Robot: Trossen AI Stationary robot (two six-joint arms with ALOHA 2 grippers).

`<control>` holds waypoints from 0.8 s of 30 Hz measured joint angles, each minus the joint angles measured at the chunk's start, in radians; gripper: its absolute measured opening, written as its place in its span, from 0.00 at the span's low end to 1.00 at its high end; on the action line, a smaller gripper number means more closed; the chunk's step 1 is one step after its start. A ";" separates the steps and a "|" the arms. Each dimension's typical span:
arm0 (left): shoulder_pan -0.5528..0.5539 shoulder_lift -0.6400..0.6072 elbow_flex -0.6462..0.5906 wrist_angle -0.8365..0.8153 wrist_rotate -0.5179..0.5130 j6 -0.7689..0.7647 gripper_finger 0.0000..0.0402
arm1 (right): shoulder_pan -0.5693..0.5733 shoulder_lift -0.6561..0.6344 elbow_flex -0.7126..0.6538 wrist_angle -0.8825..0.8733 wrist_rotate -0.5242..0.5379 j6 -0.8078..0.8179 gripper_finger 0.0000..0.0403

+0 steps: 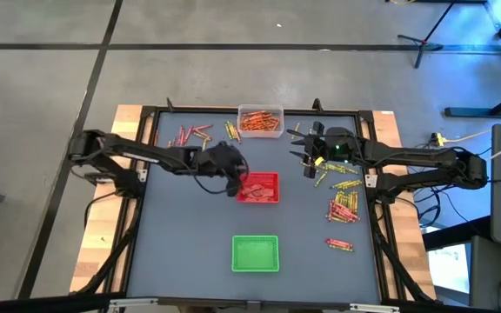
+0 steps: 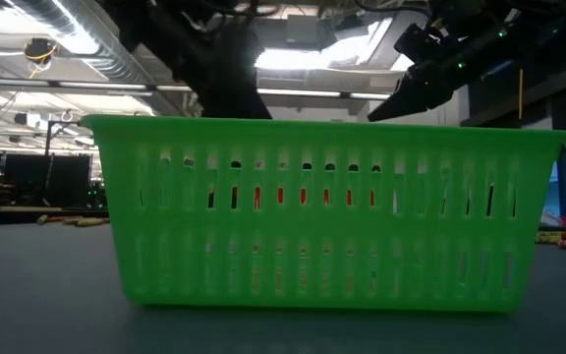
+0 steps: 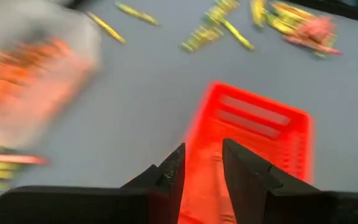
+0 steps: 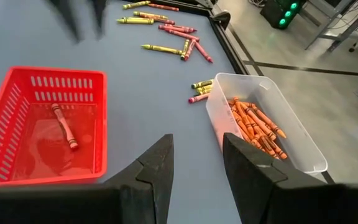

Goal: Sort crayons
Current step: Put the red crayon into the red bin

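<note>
Above the red tray [image 1: 259,188], the left hand [image 1: 233,180] parts its fingers, grasping nothing; best to lift clear before fetching another red crayon [image 4: 64,126].

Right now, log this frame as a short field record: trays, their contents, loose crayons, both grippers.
red tray: mid-table, at least one red crayon inside
clear tray: far edge, full of orange crayons
green tray: near edge, looks empty from above
loose crayons: scattered right side and far left
left gripper: over red tray's edge, fingers apart, nothing between
right gripper: open, beside clear tray
</note>
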 joint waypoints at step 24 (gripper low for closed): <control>0.584 -0.076 0.001 -0.277 0.148 0.163 0.24 | 0.000 0.000 0.000 0.022 0.000 0.000 0.34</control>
